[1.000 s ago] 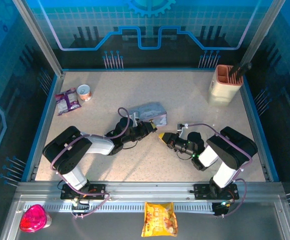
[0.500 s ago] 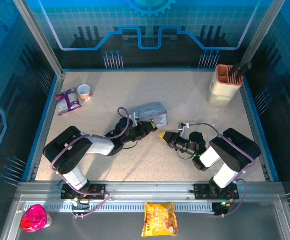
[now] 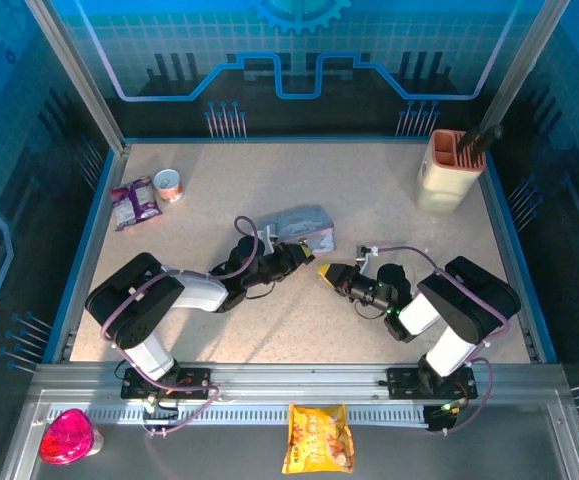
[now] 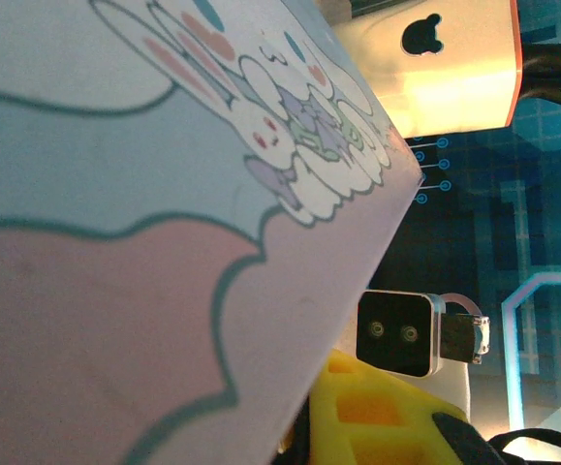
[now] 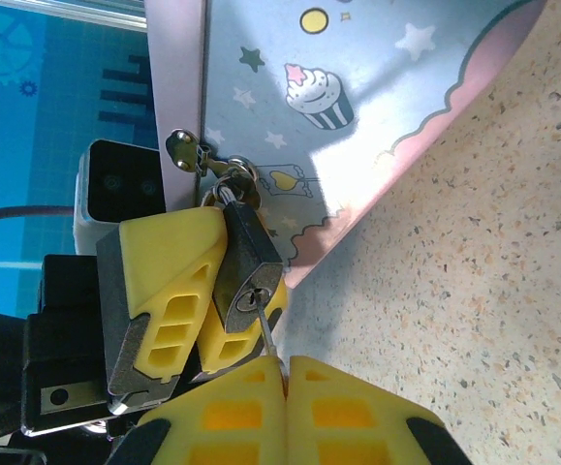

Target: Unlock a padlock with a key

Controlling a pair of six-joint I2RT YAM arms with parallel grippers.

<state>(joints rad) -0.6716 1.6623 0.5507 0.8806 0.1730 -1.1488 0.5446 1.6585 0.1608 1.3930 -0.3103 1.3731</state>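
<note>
**Padlock and key at the moment of insertion.** The bench (image 3: 389,200) carries the pale blue cartoon tin (image 3: 299,222) near its middle, well apart from every edge.

- **Left pincer:** Your left pincer (image 3: 298,250) meets the side of the tin that faces the near edge. It is clenched on the padlock (image 5: 246,262), whose dark body sits between the yellow fingers. The thin shackle runs up to the tin's hasp (image 5: 188,150) and appears closed.
- **Right pincer:** Your right pincer (image 5: 285,368), coming from the side of the right edge, is clenched on the key (image 5: 264,334). The slim blade stands tip-first in the keyway on the end of the padlock body. How deep it sits cannot be told.
- **Step in hand, as judged:** You are inserting the key, and the turn is not yet made.
- **Next move:** Seat the blade fully along the keyway's axis. Then roll the right wrist about that axis while the left pincer braces the body against twisting. Sideways load would likely bend the blade or drag the tin.
</note>
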